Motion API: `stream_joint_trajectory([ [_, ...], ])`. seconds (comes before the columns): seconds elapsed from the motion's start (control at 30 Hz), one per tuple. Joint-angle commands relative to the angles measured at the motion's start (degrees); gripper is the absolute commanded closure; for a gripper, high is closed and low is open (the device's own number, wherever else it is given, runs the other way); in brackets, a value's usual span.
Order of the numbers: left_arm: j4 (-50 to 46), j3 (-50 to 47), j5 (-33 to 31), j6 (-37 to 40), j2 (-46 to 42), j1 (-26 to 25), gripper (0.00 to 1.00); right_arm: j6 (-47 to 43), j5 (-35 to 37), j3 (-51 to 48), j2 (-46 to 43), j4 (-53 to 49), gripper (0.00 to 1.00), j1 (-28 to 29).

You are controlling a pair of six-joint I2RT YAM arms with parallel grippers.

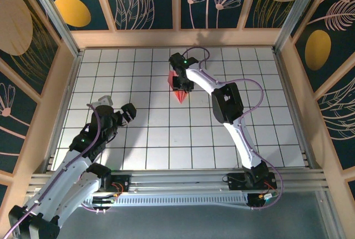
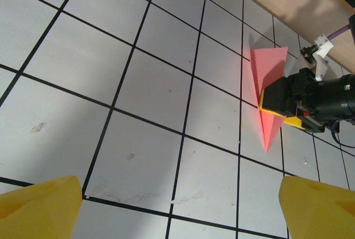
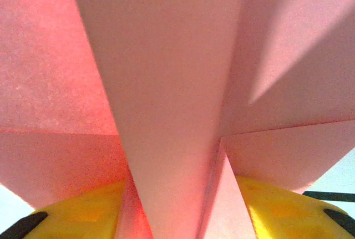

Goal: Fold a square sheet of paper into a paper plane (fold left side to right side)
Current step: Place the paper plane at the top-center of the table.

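The salmon-pink paper plane point(image 1: 179, 93) lies on the tiled table at centre back, its nose pointing toward the arms. My right gripper point(image 1: 180, 84) is down around its middle. In the right wrist view the plane's folded keel point(image 3: 166, 84) runs between the two yellow fingers point(image 3: 83, 211), which stand apart on either side of it. From the left wrist the plane point(image 2: 266, 67) shows as a narrow dart under the right gripper point(image 2: 280, 106). My left gripper point(image 1: 116, 106) hovers open over bare tiles at the left, well away from the plane, its yellow fingertips point(image 2: 39, 206) wide apart.
White tiles with black grid lines point(image 1: 166, 139) cover the floor. Wooden walls point(image 1: 177, 38) border the back and both sides. A purple cable point(image 1: 249, 84) loops beside the right arm. A metal rail point(image 1: 177, 181) runs along the near edge.
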Motion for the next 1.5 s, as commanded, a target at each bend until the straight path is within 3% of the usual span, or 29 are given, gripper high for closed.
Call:
stream_joint_trajectory([
  [0.0, -0.91, 1.43, -0.7, -0.27, -0.48, 0.08, 0.08, 0.85, 1.93, -1.78, -1.89, -2.67, 0.53, 0.5],
  [0.6, 0.32, 1.41, 0.62, -0.62, 1.43, 0.08, 0.08, 3.69, 3.24, -2.11, -5.43, -1.99, 0.53, 0.87],
  [1.47, 0.67, 1.25, 0.99, -0.8, 2.03, 0.08, 0.08, -0.95, 4.98, -2.68, -6.22, -4.68, 0.53, 1.18],
])
